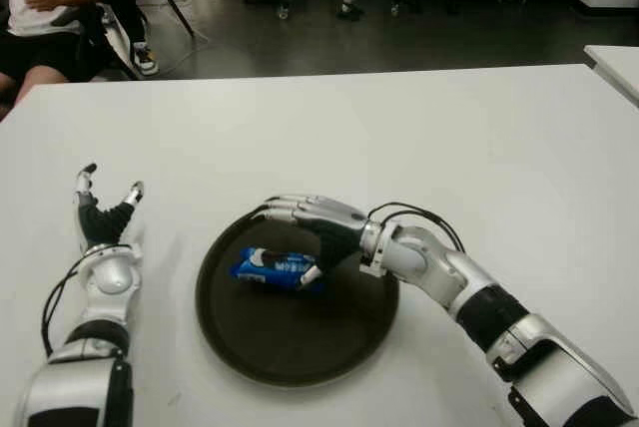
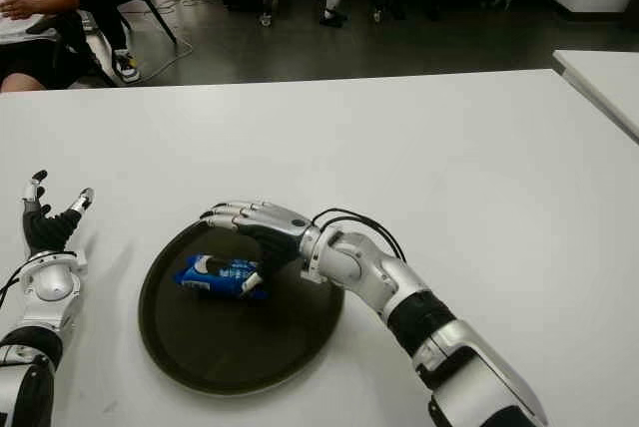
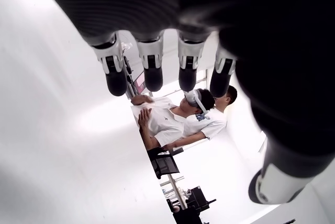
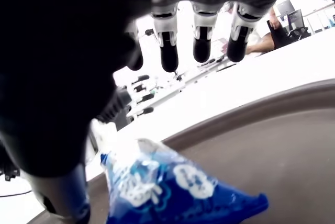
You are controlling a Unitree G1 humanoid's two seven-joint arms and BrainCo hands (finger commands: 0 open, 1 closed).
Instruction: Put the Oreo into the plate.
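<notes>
Oreo comes last in our order, so we begin with the white surface (image 1: 449,138), which fills most of both eye views. On it, before our body, sits the dark round plate (image 1: 300,347). Our right robot hand (image 1: 310,222) reaches over the far part of the plate from the right side. Its fingers are stretched out and spread, and in the right wrist view they close on nothing, so we judge it open. Our left robot hand (image 1: 105,213) shows to the left of the plate, fingers pointing up and apart, and it holds nothing.

The Oreo (image 1: 278,269), a small blue pack, lies inside the plate, a little left of its middle. Its long axis runs roughly left to right. The pack sits just under the palm and thumb of our right robot hand, which is much the nearer one; we cannot tell if the thumb touches it. We judge the placing is done, and the right robot hand only needs to lift away without dragging the pack.
</notes>
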